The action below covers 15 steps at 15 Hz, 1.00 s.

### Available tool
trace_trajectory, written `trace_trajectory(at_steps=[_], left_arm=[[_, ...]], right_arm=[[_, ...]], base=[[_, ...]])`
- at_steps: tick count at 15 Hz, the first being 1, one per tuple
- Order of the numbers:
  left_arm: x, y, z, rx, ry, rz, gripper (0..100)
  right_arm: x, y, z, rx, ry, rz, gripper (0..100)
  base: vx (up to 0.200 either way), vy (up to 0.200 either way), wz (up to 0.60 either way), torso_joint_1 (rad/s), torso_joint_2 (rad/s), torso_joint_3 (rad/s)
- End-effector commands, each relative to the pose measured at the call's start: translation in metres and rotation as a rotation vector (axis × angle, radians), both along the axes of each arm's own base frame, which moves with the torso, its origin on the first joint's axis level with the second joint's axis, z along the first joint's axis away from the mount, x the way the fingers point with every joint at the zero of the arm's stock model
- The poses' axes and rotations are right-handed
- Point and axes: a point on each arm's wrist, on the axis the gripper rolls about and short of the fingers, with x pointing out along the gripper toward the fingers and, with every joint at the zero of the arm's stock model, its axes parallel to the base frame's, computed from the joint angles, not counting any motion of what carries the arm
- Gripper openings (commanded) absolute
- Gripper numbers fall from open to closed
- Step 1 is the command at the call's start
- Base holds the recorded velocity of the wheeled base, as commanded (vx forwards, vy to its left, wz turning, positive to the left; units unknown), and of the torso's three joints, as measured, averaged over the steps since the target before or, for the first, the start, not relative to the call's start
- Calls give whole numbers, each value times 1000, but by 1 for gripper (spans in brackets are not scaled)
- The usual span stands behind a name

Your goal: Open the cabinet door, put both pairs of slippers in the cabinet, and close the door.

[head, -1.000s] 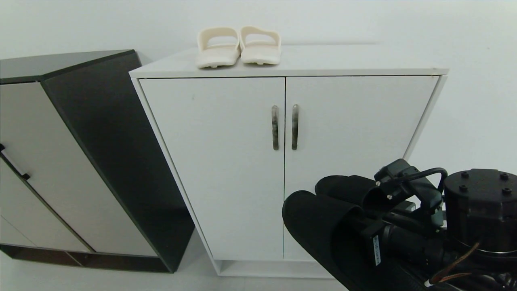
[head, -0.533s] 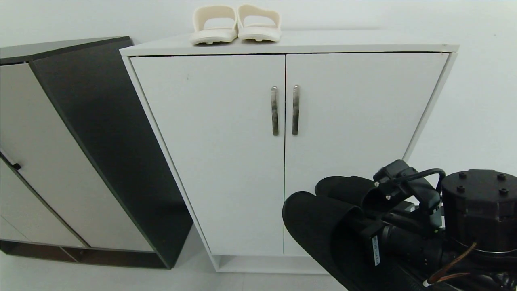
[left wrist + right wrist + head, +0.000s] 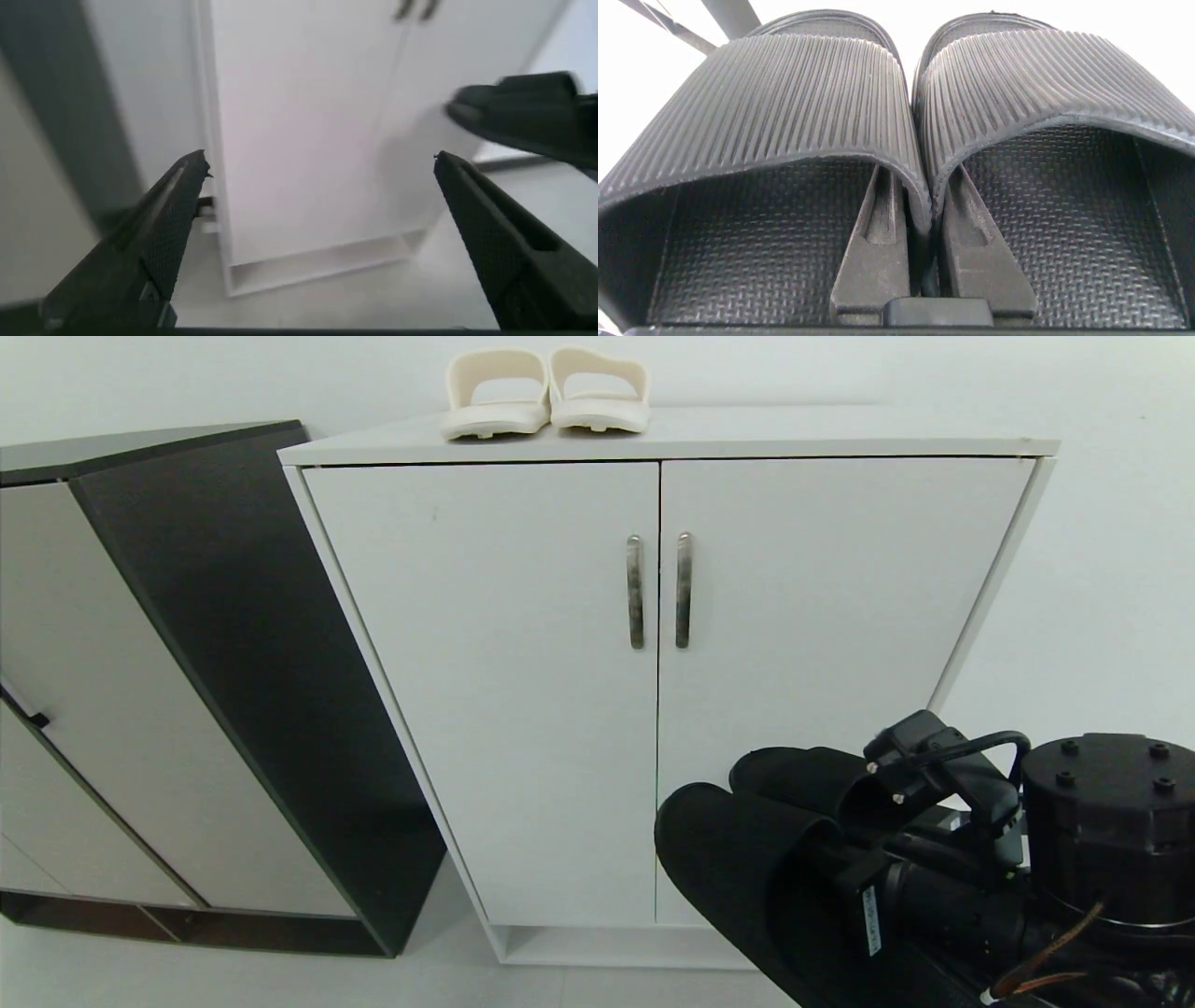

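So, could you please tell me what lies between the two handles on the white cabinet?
Only the narrow vertical seam where the two shut doors meet, as the head view shows.

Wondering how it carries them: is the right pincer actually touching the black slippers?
Touching. The right wrist view shows the right pincer clamped on the adjoining strap edges of the black slippers, one slipper on either side.

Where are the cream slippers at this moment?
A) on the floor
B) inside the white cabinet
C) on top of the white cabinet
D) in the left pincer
C: the cream slippers rest side by side on the top of the white cabinet, whose two doors are shut; the right pincer holds the black slippers.
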Motion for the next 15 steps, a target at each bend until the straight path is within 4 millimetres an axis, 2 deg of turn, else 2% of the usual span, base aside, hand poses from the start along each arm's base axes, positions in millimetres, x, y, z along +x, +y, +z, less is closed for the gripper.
trace_trajectory(at_steps=[1, 4, 6, 7, 12, 15], left_arm=[[55, -7, 15, -15, 152, -161, 100], [97, -17, 24, -11, 183, -246, 100], [115, -31, 28, 32, 131, -339, 100], [118, -35, 30, 33, 118, -361, 100], [150, -84, 52, 40, 118, -507, 100], [155, -111, 63, -2, 116, -588, 100]], right_arm=[[0, 0, 0, 1, -1, -1, 0], [-1, -1, -3, 7, -8, 3, 0], [-2, -1, -4, 5, -10, 14, 0], [-2, -1, -4, 3, -9, 14, 0], [-3, -3, -4, 2, -12, 13, 0], [-3, -3, -4, -5, -15, 16, 0]], base=[[0, 0, 0, 0, 0, 0], [0, 0, 0, 0, 0, 0], [0, 0, 0, 0, 0, 0], [0, 0, 0, 0, 0, 0], [0, 0, 0, 0, 0, 0], [0, 0, 0, 0, 0, 0]])
